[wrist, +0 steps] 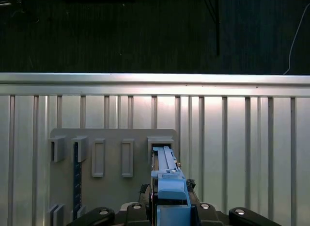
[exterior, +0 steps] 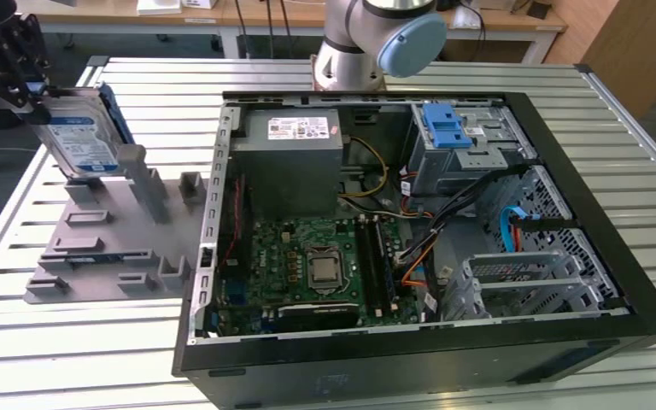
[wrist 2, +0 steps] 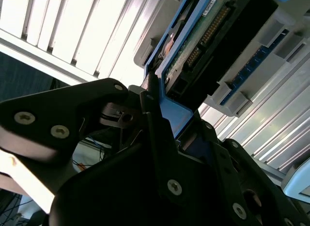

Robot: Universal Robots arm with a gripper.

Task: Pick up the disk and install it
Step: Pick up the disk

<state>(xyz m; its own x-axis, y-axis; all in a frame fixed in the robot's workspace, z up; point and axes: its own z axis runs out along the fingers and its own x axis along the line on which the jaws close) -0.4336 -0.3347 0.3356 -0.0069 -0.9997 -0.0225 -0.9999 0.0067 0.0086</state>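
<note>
Claw (exterior: 34,96) tight around upright disk (exterior: 78,137), lower edge unclear against grey rack (exterior: 100,248).

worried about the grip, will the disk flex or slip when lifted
Likely stiff: the disk is a flat metal slab. Probably heavy for its size. The gripper pinches just its blue plastic bracket, so it may tilt or slip.

Slatted table (exterior: 78,350) bears a grey rack (exterior: 100,256) and computer case (exterior: 419,366).
</note>
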